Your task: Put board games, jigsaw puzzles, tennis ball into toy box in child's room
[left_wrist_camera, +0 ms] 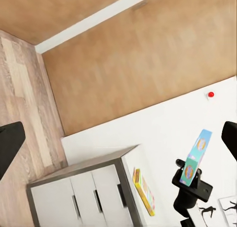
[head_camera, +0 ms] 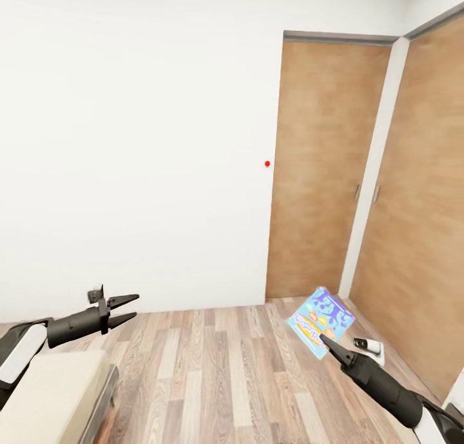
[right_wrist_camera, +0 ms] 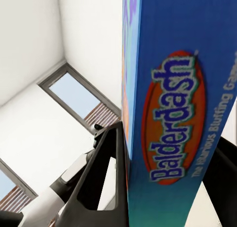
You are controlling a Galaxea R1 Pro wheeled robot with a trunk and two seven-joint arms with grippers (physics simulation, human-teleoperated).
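Note:
My right gripper (head_camera: 327, 342) is shut on a light blue board game (head_camera: 320, 320) and holds it tilted in the air above the wood floor, in front of the wardrobe doors. The right wrist view shows the game's blue edge (right_wrist_camera: 182, 113), printed "Balderdash", clamped between the dark fingers (right_wrist_camera: 106, 177). In the left wrist view the same game (left_wrist_camera: 196, 158) stands in the right gripper (left_wrist_camera: 190, 176), and a second board game (left_wrist_camera: 143, 190) with yellow edges lies on the pale table top (left_wrist_camera: 163, 138) above white drawers (left_wrist_camera: 74, 202). My left gripper (head_camera: 131, 307) is open and holds nothing.
Two wooden wardrobe doors (head_camera: 325, 167) fill the right side, next to a white wall with a small red dot (head_camera: 267, 164). A beige padded corner (head_camera: 55, 392) sits low at the left under my left arm. Wood-plank floor (head_camera: 219, 373) lies between the arms.

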